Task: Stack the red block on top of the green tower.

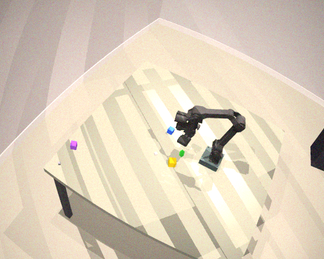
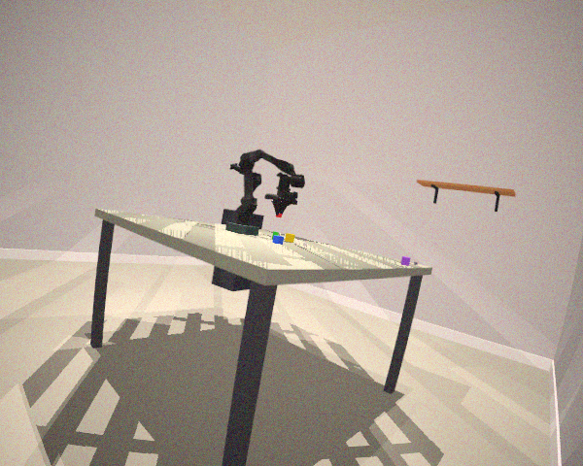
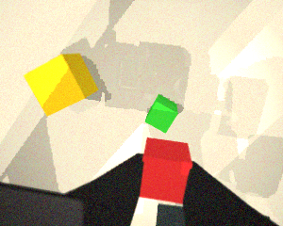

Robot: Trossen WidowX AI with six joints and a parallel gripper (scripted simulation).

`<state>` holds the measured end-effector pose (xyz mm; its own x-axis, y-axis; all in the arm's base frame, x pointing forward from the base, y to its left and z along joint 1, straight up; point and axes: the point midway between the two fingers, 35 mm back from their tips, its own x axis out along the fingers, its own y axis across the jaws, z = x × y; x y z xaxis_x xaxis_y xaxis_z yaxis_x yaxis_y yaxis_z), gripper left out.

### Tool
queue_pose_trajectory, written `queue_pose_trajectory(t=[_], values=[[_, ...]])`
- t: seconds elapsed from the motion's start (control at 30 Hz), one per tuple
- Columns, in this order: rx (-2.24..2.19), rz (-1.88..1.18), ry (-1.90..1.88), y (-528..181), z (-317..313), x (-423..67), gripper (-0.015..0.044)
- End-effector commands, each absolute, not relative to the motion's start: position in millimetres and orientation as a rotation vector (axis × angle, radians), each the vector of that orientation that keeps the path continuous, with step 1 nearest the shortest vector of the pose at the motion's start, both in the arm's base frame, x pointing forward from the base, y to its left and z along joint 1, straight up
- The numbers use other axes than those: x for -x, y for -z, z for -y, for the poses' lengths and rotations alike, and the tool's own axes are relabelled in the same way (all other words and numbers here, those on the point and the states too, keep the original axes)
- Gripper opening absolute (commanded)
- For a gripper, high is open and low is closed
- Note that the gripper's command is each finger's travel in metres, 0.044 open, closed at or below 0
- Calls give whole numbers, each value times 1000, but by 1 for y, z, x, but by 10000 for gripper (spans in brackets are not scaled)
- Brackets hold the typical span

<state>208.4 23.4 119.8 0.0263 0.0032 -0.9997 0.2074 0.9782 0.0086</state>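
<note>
The gripper (image 3: 164, 207) is clamped on the red block (image 3: 165, 169), held above the table (image 1: 106, 178). From the top its fingers hide the block. The green tower (image 3: 161, 113) sits at the block's 12 o'clock, height unclear; a yellow cube (image 3: 61, 84) lies at 10 o'clock.

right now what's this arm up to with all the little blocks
The arm's gripper is shut on a red block and carries it above the table, raised off the surface in the exterior view. The green block that it must go onto stands just ahead of the red one in the wrist view, not yet under it. A yellow block, a blue block and a purple block sit untouched.
</note>
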Motion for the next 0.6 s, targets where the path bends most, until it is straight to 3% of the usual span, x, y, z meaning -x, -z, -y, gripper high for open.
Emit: queue_pose_trajectory(t=[0.0, 0.57], values=[[-170, -1547, 165, -109, -24, -206, 0], [-170, -1547, 165, -54, -25, -208, 0]])
